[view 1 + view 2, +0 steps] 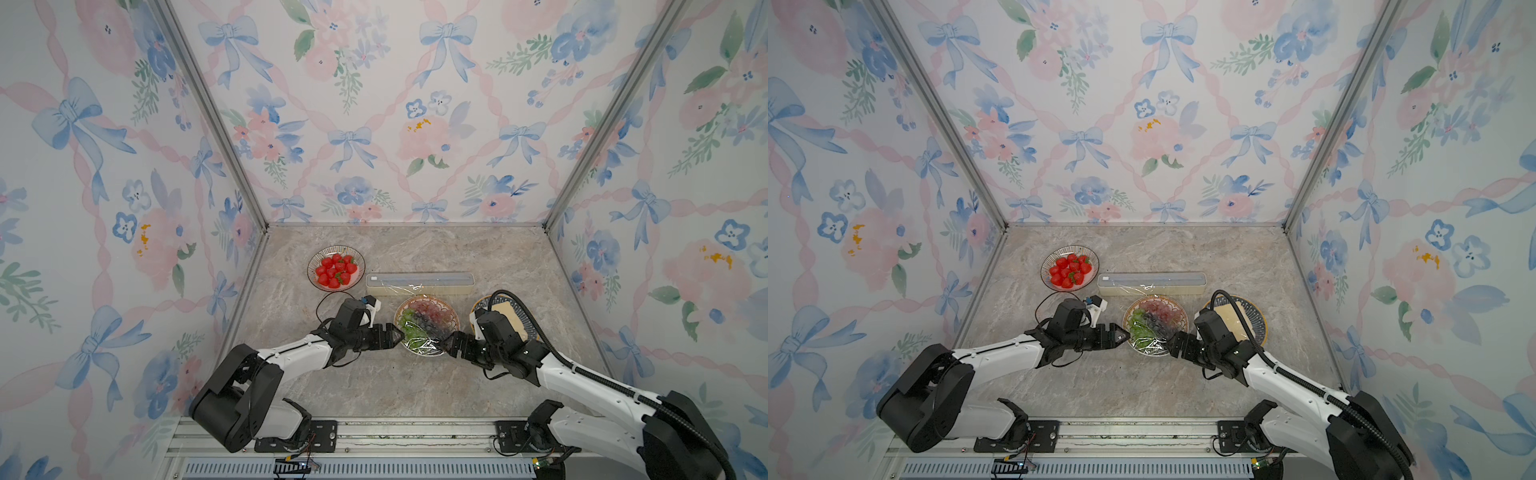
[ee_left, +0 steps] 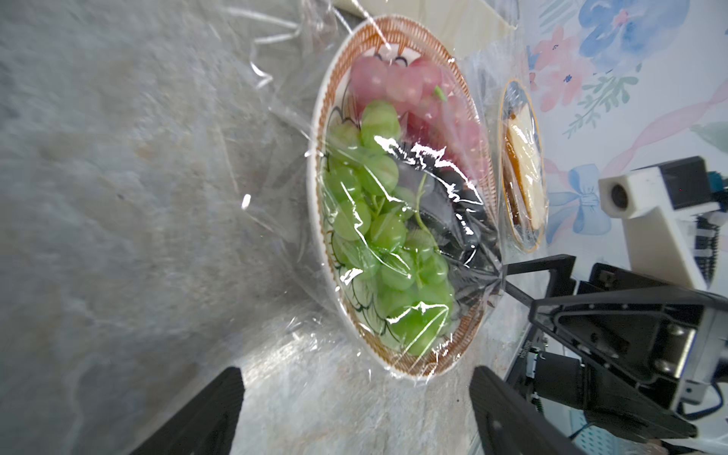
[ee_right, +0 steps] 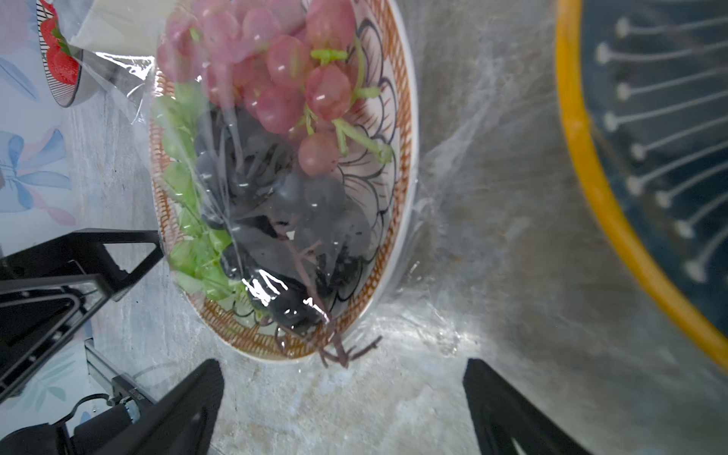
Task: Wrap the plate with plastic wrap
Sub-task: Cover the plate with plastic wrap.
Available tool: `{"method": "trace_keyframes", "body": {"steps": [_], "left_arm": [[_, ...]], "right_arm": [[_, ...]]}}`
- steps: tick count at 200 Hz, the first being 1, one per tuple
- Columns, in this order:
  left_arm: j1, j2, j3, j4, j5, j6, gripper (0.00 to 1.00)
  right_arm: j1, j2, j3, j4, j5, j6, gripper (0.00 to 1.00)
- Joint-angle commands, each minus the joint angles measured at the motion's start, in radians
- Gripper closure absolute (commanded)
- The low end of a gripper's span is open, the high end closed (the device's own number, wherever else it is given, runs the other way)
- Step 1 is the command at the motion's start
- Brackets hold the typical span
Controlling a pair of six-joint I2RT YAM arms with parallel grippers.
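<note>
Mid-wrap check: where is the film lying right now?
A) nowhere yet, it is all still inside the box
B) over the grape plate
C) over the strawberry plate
B: the plastic wrap lies crinkled and glossy across the grape plate, trailing back toward the box, while the strawberry plate sits apart, uncovered.

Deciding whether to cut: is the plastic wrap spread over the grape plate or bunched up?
Spread. The plastic wrap covers the whole plate, lapping past the rim onto the table and reaching back to its box.
</note>
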Motion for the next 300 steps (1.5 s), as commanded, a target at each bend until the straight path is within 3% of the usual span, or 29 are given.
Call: {"method": "trace_keyframes", "body": {"steps": [1,61,122,152,218,300], "left_arm": [[-0.030,0.058,-0.001,0.141,0.064,-0.069,0.07],[-0.078,0.141,0.070,0.202,0.084,-0.077,0.08],[-0.019,0.096,0.009,0.185,0.020,-0.050,0.08],[-0.009,0.131,0.031,0.157,0.022,-0.016,0.08],[-0.046,0.216,0.156,0.155,0.094,0.022,0.12],[-0.096,0.088,0.056,0.108,0.015,-0.025,0.13]], "right_arm": [[-0.010,0.047,-0.011,0.139,-0.048,0.054,0.03],[-0.005,0.158,0.007,0.308,-0.106,0.081,0.03],[-0.085,0.072,0.036,-0.003,-0.062,-0.064,0.03],[-0.111,0.099,0.064,-0.007,-0.065,-0.094,0.03],[-0.047,0.285,0.202,0.089,-0.084,-0.101,0.03],[0.018,0.163,0.123,-0.021,-0.032,-0.050,0.03]]}}
